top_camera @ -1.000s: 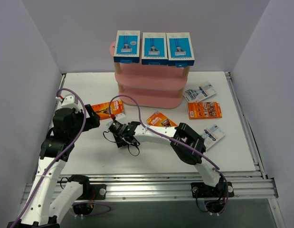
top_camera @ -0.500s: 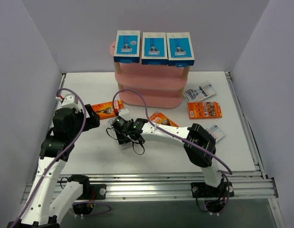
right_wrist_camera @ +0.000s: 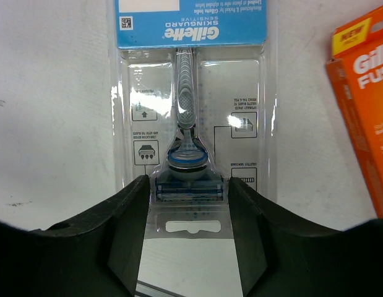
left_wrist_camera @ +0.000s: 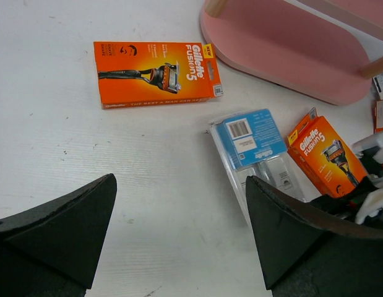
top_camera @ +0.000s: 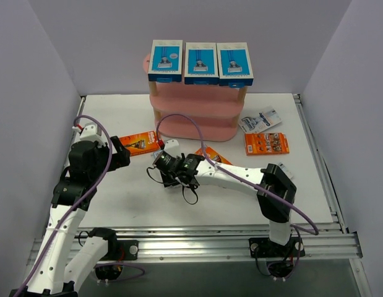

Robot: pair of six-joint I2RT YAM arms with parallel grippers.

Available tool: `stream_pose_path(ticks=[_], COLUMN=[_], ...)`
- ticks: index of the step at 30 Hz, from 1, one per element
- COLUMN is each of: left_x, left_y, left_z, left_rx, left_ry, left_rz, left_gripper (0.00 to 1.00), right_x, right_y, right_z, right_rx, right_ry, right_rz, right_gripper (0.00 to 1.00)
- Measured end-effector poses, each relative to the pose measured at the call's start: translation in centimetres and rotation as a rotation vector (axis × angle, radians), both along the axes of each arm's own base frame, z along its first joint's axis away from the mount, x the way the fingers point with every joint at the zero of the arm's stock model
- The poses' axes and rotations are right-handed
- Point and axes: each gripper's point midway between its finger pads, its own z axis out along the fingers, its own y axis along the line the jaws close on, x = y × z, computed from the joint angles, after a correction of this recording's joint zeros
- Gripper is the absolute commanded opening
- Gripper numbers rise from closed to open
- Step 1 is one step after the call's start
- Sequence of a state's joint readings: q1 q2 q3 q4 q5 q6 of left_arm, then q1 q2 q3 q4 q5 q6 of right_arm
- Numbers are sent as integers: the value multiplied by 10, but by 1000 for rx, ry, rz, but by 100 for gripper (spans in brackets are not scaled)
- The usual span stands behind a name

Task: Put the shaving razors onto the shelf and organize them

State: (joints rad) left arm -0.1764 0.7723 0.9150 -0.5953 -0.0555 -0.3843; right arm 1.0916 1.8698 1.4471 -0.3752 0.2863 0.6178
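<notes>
Three blue boxes set atop shelf; rest unshelved. Blister pack straddled between right gripper fingers, clamping indeterminate; left gripper spread, empty.

Left claw gapes wide; right claw, arm stretched leftward, grips half-closed.
</notes>
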Motion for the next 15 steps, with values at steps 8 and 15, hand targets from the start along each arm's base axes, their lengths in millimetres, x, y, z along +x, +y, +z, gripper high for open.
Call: stream_pose_path(ticks=[8, 15], left_x=[0, 0], left_y=[0, 0], left_z=[0, 0], left_rx=[0, 0], left_ry=[0, 0], left_rz=[0, -1], left_gripper=[94, 94], right_x=[22, 46], right_y=[-30, -75], right_z=[52, 65], right_rx=[61, 52], right_ry=[-107, -148], right_rz=[-98, -205], right_gripper=[0, 0])
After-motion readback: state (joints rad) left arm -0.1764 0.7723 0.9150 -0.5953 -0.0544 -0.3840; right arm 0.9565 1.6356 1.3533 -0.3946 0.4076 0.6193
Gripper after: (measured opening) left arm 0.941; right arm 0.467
